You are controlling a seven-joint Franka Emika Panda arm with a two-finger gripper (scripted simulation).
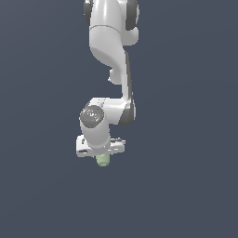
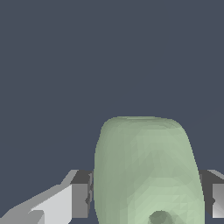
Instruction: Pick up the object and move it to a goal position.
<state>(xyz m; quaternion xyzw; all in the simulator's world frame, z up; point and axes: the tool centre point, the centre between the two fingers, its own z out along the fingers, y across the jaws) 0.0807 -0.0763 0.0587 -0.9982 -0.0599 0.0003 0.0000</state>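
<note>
The object (image 1: 102,160) is a small pale green rounded blob, peeking out just below the white gripper (image 1: 102,158) in the exterior view. In the wrist view the object (image 2: 146,170) fills the space between the two fingers (image 2: 81,199), with a round dimple low on its face. Both finger pads press against its sides, so the gripper is shut on it. The white arm hangs down from above over a plain dark background, and most of the object is hidden by the hand in the exterior view.
</note>
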